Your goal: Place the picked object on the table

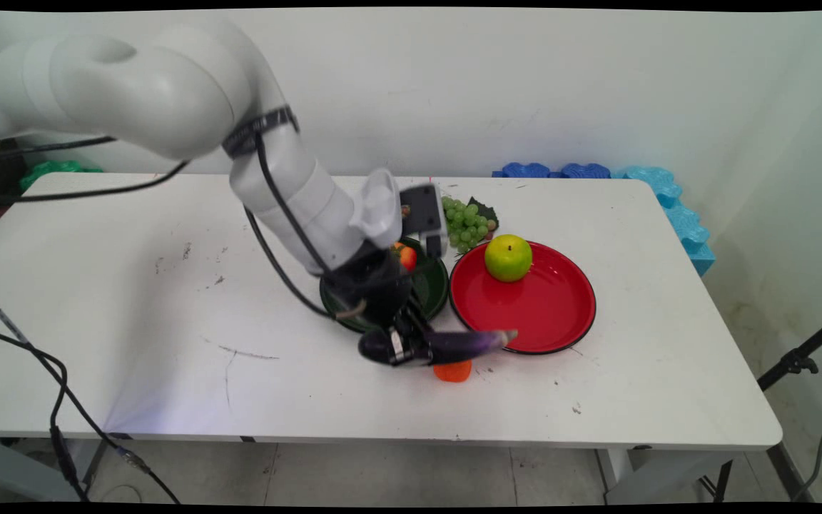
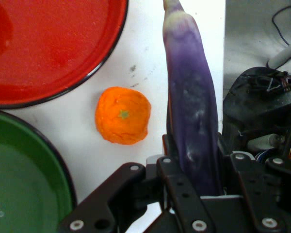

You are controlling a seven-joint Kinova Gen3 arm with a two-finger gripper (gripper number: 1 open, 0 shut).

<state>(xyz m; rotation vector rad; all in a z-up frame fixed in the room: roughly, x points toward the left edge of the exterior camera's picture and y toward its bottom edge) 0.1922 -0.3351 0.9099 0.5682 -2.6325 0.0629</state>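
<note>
A long purple eggplant (image 1: 454, 344) lies crosswise in my gripper (image 1: 405, 344), well above the table in front of the green plate (image 1: 431, 289). The fingers are shut on the eggplant (image 2: 191, 121) near its thick end; its pale tip points toward the red plate (image 1: 546, 307). A small orange fruit (image 1: 453, 370) sits on the table directly below and in front of the eggplant, and it shows to the left of the eggplant as the orange fruit (image 2: 122, 115) in the hand view. A green apple (image 1: 508, 258) rests on the far side of the red plate (image 2: 48, 48).
A bunch of green grapes (image 1: 466, 223) lies behind the plates. A small red-orange fruit (image 1: 407, 256) sits on the green plate (image 2: 24, 184), partly hidden by the arm. Blue foam pieces (image 1: 668, 200) line the far right edge. Black cables hang at the left.
</note>
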